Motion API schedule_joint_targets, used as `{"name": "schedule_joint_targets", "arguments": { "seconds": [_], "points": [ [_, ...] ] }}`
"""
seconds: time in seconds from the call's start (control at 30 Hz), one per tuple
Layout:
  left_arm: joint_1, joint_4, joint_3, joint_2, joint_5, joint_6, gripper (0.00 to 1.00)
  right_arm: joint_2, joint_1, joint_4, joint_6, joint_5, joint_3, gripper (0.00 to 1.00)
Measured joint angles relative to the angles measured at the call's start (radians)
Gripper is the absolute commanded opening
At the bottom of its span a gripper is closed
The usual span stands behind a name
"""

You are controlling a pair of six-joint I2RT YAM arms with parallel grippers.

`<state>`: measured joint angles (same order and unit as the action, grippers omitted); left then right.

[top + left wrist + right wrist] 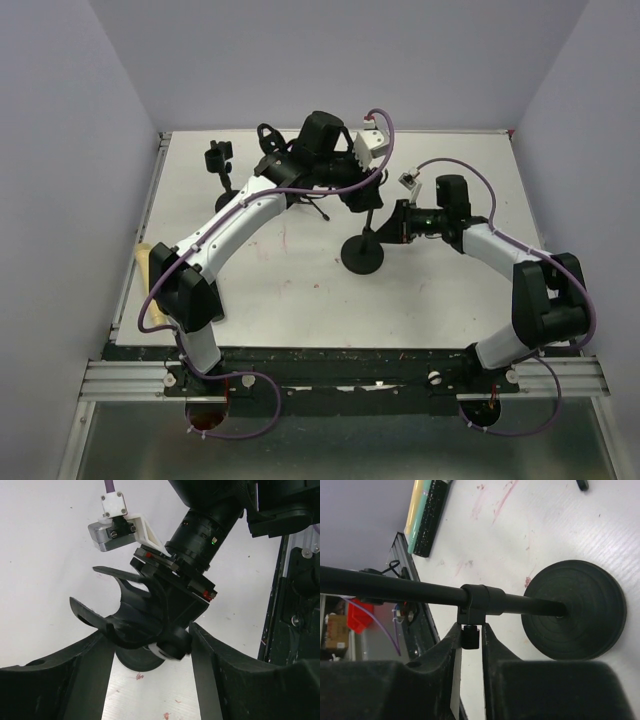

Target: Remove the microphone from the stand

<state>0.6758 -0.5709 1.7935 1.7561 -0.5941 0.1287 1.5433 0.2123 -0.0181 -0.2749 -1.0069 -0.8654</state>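
- Your left gripper (150,641) sits closest, with its fingers spread on either side of the swivel (169,649) under the clip cradle (125,615), pinching nothing.
- Your right gripper (470,628) is drawn in against the clamp knob (470,638) of the collar (480,600). It is low on the pole (395,587), near the base (575,610).
- You won't find the microphone in that cradle, which looks empty. A small dark piece (218,160) at the far left of the table (290,300) may be it, but it is too small to tell.
- Expect a rigid, smooth, fairly light body. Take it round the barrel, not the head.
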Motion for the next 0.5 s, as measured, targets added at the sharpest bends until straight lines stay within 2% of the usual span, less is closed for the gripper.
{"name": "schedule_joint_targets", "arguments": {
  "seconds": [0.17, 0.33, 0.5],
  "points": [
    [0.004, 0.003, 0.000, 0.000, 0.018, -0.008, 0.41, 0.002, 0.004, -0.002, 0.023, 0.020, -0.010, 0.01],
    [0.008, 0.003, 0.000, 0.000, 0.031, -0.013, 0.29, -0.011, 0.038, 0.065, 0.178, 0.078, -0.042, 0.01],
    [0.006, 0.002, 0.000, 0.000, 0.044, -0.010, 0.17, -0.076, 0.127, 0.083, 0.443, 0.258, -0.042, 0.01]
  ]
}}
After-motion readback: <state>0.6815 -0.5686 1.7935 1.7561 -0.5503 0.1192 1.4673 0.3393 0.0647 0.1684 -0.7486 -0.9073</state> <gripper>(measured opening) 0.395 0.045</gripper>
